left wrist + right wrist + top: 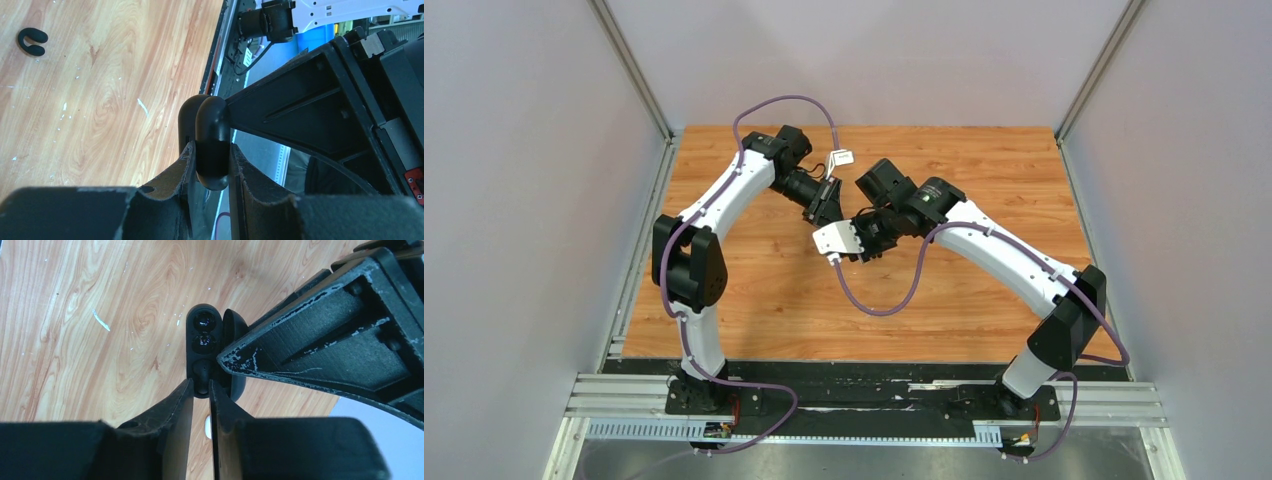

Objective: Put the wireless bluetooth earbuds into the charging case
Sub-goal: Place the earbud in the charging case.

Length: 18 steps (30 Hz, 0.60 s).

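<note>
Left end effector (211, 150) is pinching the black charging case (212, 125). Left wrist view shows only its two shells edge-on. Right wrist view shows it hinged open: two glossy wells on top and a dark rounded shape in the lower well, can't confirm it's an earbud. Right end effector (201, 386) tips sit at that lower end, slightly parted, nothing between them. One black earbud (32, 41) lies on the surface (100, 100), seen in the left wrist view only. In the top view the wrists hide the case.
</note>
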Available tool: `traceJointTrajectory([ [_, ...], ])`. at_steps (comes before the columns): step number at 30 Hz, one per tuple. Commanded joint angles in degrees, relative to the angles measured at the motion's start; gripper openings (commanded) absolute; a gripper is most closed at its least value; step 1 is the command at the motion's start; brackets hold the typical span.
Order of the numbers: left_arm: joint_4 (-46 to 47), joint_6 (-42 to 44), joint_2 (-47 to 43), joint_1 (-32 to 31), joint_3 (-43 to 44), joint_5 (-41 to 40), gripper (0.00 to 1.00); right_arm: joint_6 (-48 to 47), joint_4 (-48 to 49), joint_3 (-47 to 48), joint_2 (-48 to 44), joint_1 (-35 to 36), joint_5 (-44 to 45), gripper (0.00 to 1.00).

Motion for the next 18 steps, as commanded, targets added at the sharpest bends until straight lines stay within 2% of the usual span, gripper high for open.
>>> traceJointTrajectory([
  [1, -0.6, -0.13, -0.13, 0.41, 1.76, 3.38, 0.0, 2.63, 0.37, 3.02, -1.06, 0.2, 2.17, 0.24],
  [6, -0.49, 0.0, 0.02, 0.42, 1.79, 3.25, 0.0, 4.65, 0.37, 4.94, -2.81, 0.04, 0.91, 0.34],
  [12, -0.26, 0.02, 0.33, 0.42, 1.71, 2.67, 0.0, 6.98, 0.22, 6.68, -5.62, -0.96, -0.36, 0.37],
  [18, -1.75, 1.24, 0.47, 1.68, 1.72, 0.31, 0.0, 13.69, 1.25, 2.22, -11.3, -3.93, -5.4, 0.38],
])
